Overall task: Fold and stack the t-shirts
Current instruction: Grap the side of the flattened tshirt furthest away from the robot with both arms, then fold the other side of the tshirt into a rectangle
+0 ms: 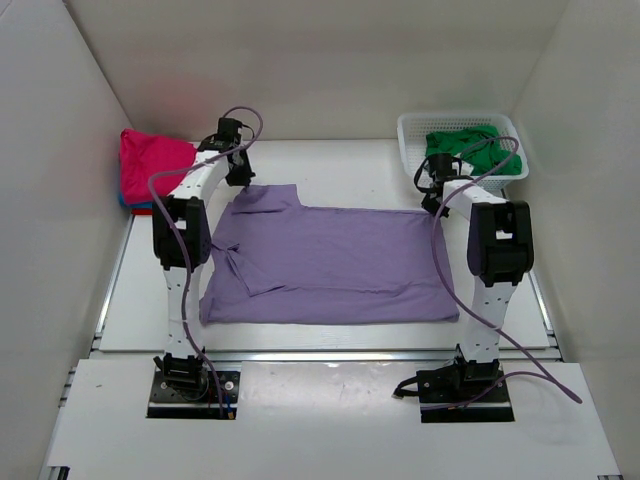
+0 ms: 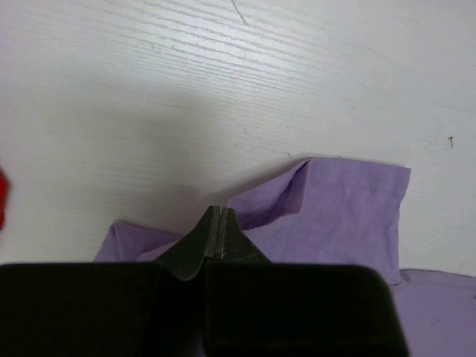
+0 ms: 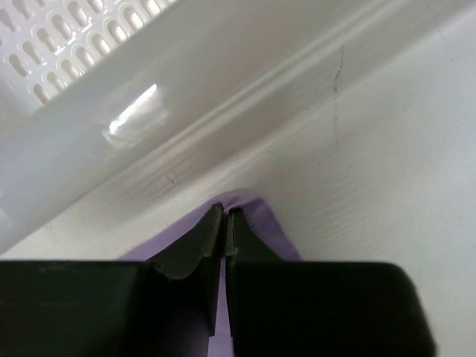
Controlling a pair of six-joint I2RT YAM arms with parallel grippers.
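Left end effector and right end effector clamped shut on lilac t-shirt far edge. Right bite only at corner tip: may slip on lift, skew fold.

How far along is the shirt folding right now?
Done: a pink-topped stack sits at the far left. In hand: the purple shirt lies spread out, left gripper and right gripper shut on its far edge. Left: folding it, plus the green shirt in the basket.

No readable text, label, brand, number or sign anywhere.
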